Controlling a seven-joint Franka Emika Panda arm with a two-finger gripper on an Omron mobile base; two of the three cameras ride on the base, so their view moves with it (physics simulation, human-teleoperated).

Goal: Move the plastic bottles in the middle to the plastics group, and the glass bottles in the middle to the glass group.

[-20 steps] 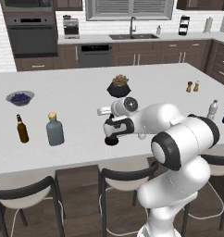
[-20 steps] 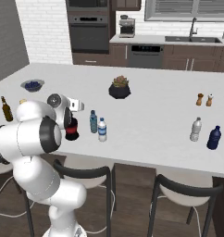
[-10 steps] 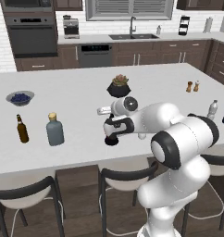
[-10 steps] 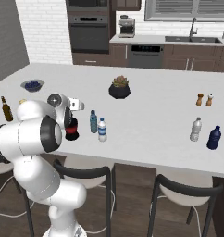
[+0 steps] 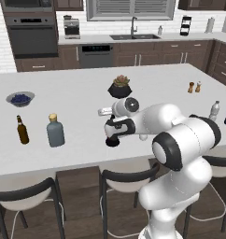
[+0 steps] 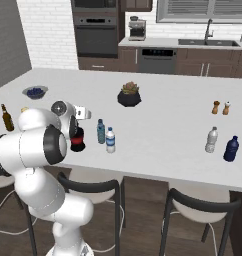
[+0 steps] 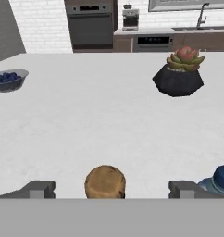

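Kitchen island (image 6: 158,115): wide-open, empty gripper (image 7: 111,189) straddles the black glass bottle (image 6: 78,141) at the blue-capped bottle's (image 6: 100,131) 9 o'clock; likely heavy, slick, breakable, best gripped at the neck.

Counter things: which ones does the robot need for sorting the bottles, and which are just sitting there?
Needed: black bottle, blue-tinted bottle, clear labelled bottle, brown bottle, grey-blue flask, pale-capped bottle, dark blue container.
Just sitting: potted succulent, bowl of blueberries, two shakers.

a home kitchen: wall oven (image 5: 31,33), sink (image 5: 133,36), island counter (image 5: 77,100) with stools (image 5: 124,179).
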